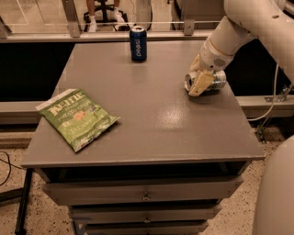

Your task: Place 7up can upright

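Okay, 7up can (218,81): lying on its side near the table's right edge, one end pointing left as we see it.
Hand (201,83): down right at the can, its tan part across the can's front; we can't tell if it's clamped or loose.
Table (151,119): grey, drawers underneath.
Pepsi can (138,43): upright at the back edge, well apart.
Chip bag (77,117): green, flat at front left.

gripper (200,83) at right edge, hides middle of 7up can (219,81) | can's markings blurred | arm (248,23) cut off top right | person (93,8) beyond far edge cut off at top
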Controlling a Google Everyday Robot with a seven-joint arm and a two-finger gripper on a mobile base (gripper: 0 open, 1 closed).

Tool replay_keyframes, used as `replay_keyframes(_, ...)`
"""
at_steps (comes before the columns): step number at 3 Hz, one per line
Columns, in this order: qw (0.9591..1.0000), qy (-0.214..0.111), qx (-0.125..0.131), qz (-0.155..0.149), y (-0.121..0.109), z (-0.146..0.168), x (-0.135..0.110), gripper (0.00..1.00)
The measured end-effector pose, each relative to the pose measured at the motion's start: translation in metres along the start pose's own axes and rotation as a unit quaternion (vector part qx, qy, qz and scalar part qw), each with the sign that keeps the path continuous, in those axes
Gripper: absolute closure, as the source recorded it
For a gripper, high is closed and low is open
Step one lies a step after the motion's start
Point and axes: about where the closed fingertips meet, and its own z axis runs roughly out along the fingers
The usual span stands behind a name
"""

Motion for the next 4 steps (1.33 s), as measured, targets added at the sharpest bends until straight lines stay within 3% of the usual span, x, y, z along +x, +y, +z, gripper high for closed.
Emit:
replay_keyframes(1,0.9990,-0.044,0.012,0.001,-0.003,-0.030,-0.013,0.83)
replay_keyframes(2,0.9908,-0.132,0.028,0.010,-0.010,-0.068,-0.033,1.00)
replay_keyframes(3,0.9677,-0.248,0.037,0.028,-0.018,-0.096,-0.050,1.00)
replay_keyframes(4,0.9295,-0.363,0.030,0.056,-0.026,-0.107,-0.057,1.00)
